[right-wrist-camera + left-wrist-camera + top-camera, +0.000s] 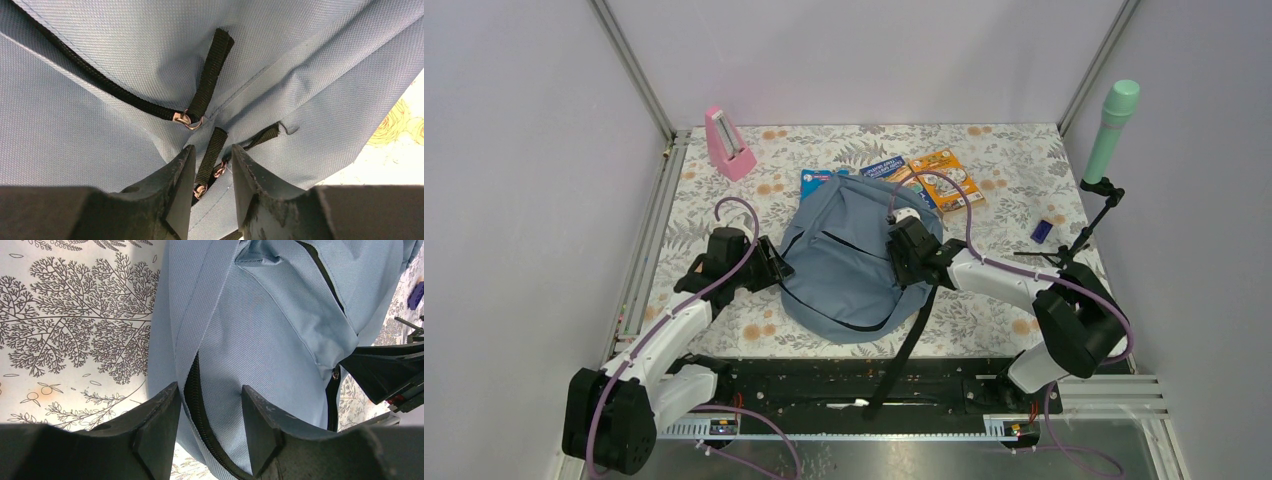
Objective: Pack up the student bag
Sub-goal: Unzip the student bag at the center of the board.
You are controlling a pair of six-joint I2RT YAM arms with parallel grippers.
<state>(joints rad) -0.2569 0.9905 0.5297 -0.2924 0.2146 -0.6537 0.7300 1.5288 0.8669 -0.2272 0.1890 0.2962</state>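
Pale walls stand around a table point(1024, 160) with a flower-pattern cloth. The bag point(849, 260) lies flat in the middle of it, between the 2 arms, and 1 black strap point(909, 340) hangs over the near edge. It is soft grey-blue cloth, slack and a little creased, and it looks quite flat, so I judge that little or nothing is inside. The left gripper point(210, 387) sits at the left side of the bag with its jaws apart, astride the black zipper point(192, 395) and a fold of cloth; I do not see them pinch it. The right gripper point(213, 146) is on the right upper part, jaws also apart but closer, with a short black pull tab point(214, 142) between them and not clearly squeezed. I think this placing has a reason: 1 side can hold the cloth steady while the other draws the zipper, because a soft bag would slide otherwise. Books point(944, 180) wait at the far end of the bag, some partly under it, so packing is probably only at the opening step.
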